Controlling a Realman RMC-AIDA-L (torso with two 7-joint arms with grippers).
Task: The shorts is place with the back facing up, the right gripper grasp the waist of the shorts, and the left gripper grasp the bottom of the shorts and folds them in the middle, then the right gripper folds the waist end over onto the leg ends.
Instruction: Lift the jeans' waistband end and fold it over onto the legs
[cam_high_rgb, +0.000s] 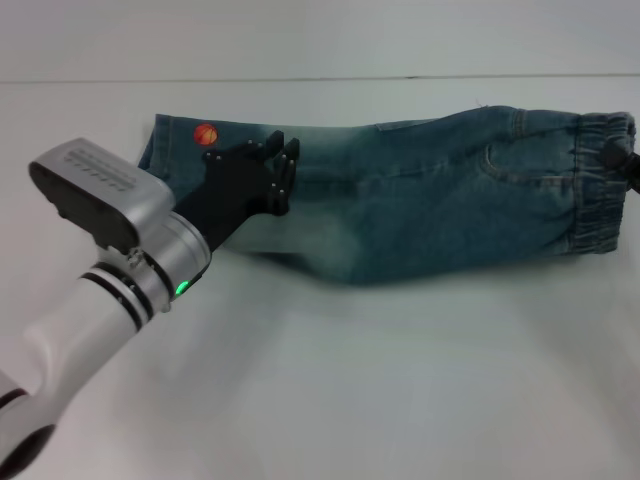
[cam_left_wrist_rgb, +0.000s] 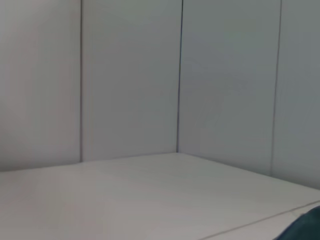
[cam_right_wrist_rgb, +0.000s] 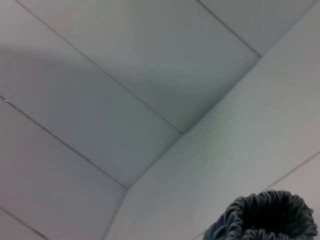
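The shorts lie folded lengthwise on the white table, blue-green denim with a back pocket showing. The gathered waist is at the right and the leg ends at the left, beside an orange embroidered ball. My left gripper, on its silver green-lit wrist, hovers over the leg part, slightly inward of the hems. My right gripper shows only as a black tip at the right edge, shut on the waist. The right wrist view shows the ruched waist close up. A denim corner shows in the left wrist view.
The white table spreads in front of the shorts, with a seam just behind them. Grey panelled walls stand beyond the table. My left forearm crosses the table's front left.
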